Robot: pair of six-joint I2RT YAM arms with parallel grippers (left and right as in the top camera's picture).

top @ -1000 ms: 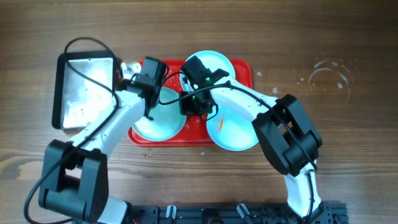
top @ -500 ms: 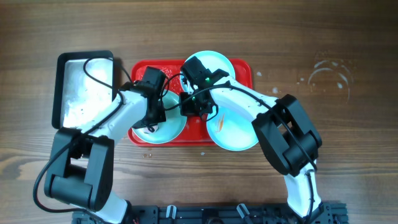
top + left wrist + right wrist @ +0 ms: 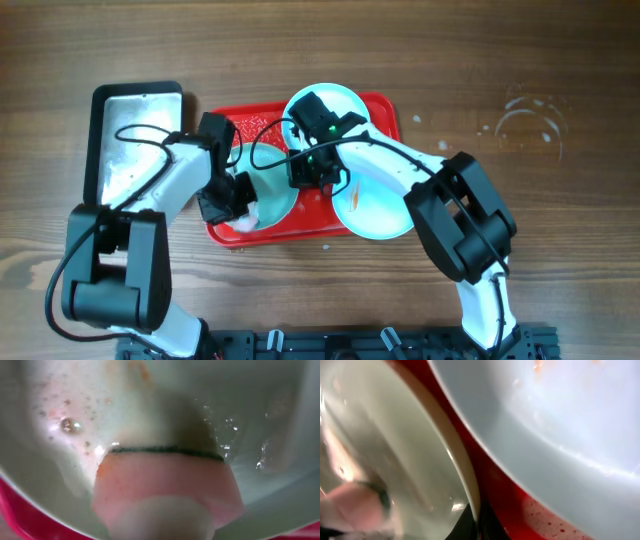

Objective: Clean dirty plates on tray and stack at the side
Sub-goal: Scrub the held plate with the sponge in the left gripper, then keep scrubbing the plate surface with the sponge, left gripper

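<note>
Three pale blue plates lie on the red tray (image 3: 386,116): one at the back (image 3: 345,100), one at the front left (image 3: 274,195), and one at the front right (image 3: 378,212) with an orange smear. My left gripper (image 3: 236,207) is shut on a pink sponge (image 3: 246,216) and presses it onto the front-left plate's front-left part. In the left wrist view the sponge (image 3: 165,480) lies on the wet plate (image 3: 240,400). My right gripper (image 3: 310,172) is shut on that plate's right rim; in the right wrist view its fingers (image 3: 479,521) pinch the rim (image 3: 465,475).
A black-rimmed silver pan (image 3: 135,140) lies just left of the tray, wet inside. Both arms cross over the tray. A faint water ring (image 3: 530,125) marks the wooden table at the far right. Red suds pool on the tray floor (image 3: 540,517) between the plates.
My left gripper has swept the sponge from the plate's back toward its front-left edge. The right gripper has stayed on the rim. The tray and the back plate have shifted slightly left.
</note>
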